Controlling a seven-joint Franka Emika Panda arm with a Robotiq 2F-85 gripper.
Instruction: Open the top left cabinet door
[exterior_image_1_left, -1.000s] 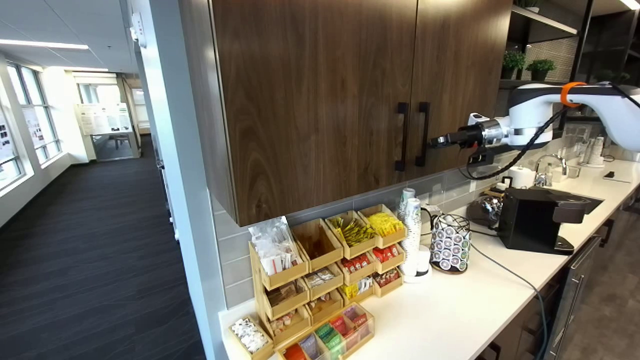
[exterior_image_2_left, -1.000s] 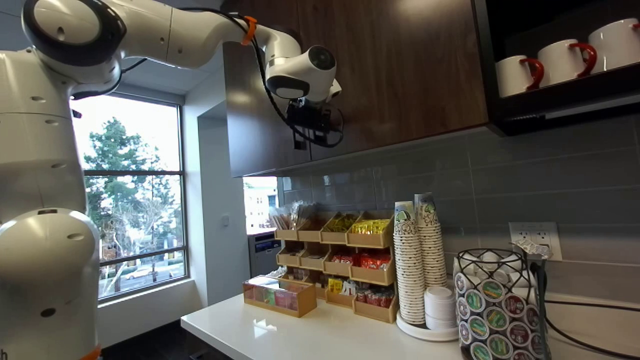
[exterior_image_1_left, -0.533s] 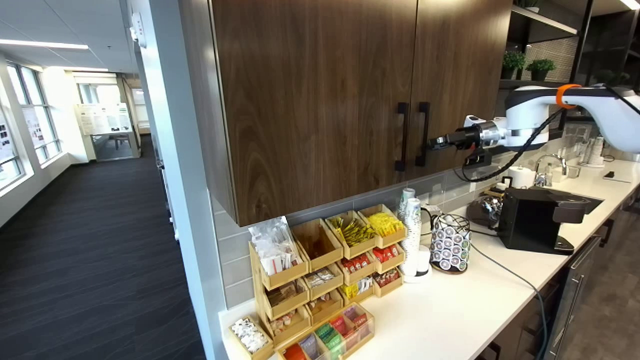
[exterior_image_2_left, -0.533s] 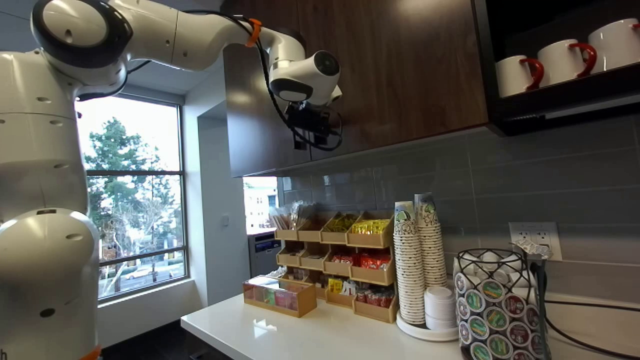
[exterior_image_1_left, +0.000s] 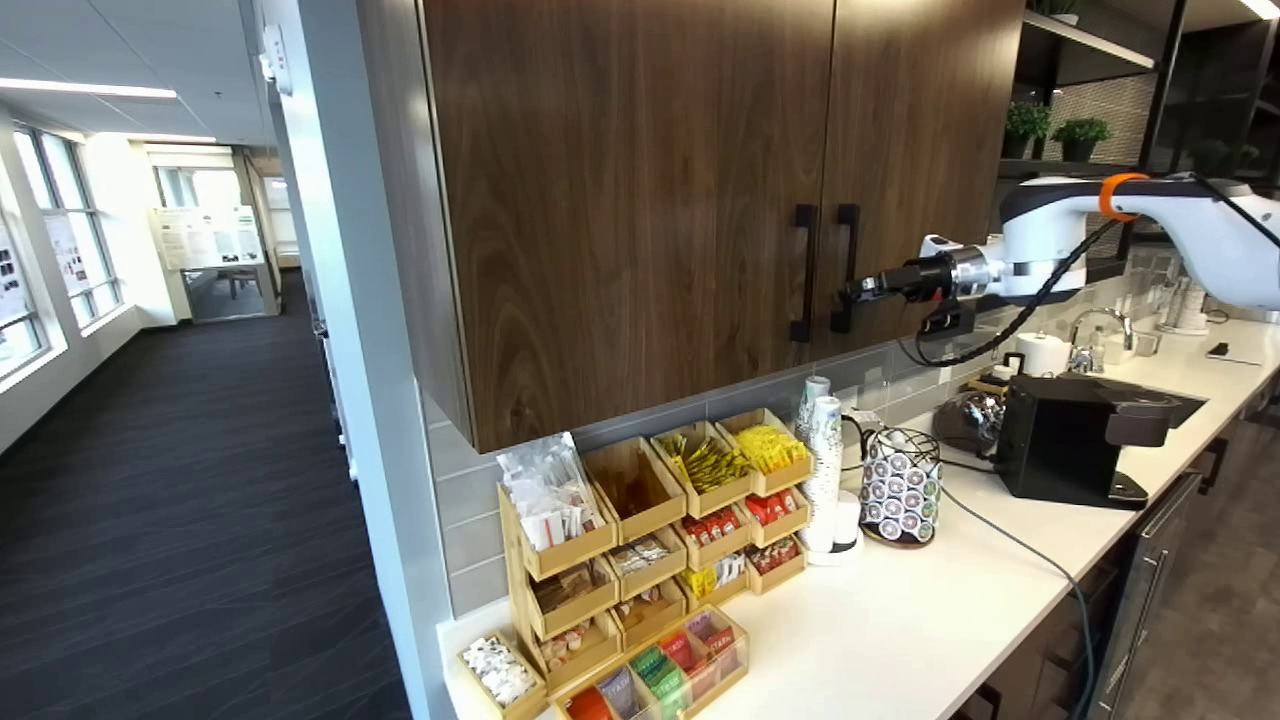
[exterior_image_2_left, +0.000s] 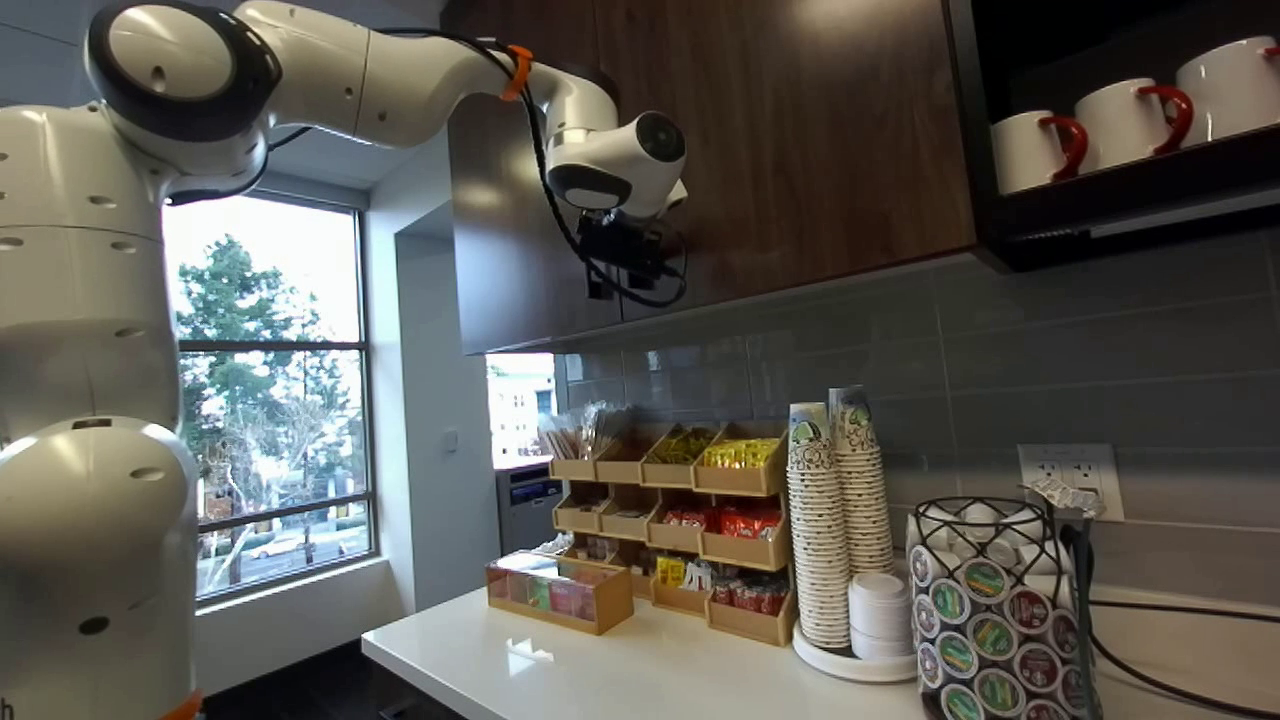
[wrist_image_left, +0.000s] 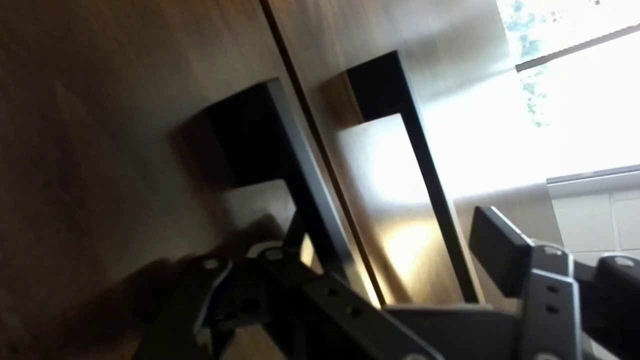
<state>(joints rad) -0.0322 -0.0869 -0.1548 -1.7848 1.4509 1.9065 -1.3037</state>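
The top right cabinet door (exterior_image_1_left: 925, 110) is a dark-brown panel and is closed. It also shows in an exterior view (exterior_image_2_left: 790, 130) and in the wrist view (wrist_image_left: 115, 80). Its black bar handle (exterior_image_1_left: 849, 240) runs along its left edge and is the nearer handle in the wrist view (wrist_image_left: 260, 132). My gripper (exterior_image_1_left: 858, 290) is open at the lower half of this handle. In the wrist view my gripper (wrist_image_left: 392, 235) has one fingertip beside the handle, seemingly partly behind the bar; the other finger stands apart to the right. My gripper (exterior_image_2_left: 625, 262) hides the handle in an exterior view.
The closed twin door (exterior_image_1_left: 630, 220) has its handle (exterior_image_1_left: 803, 270) close by, also in the wrist view (wrist_image_left: 430, 155). Below are a packet rack (exterior_image_1_left: 640, 540), cup stacks (exterior_image_2_left: 820, 540), a pod holder (exterior_image_2_left: 990, 620) and a coffee machine (exterior_image_1_left: 1070, 440). Mugs (exterior_image_2_left: 1125, 125) stand on an open shelf.
My gripper has moved closer to the door's handle, leftward in an exterior view. The arm has dipped slightly. Both doors stay closed.
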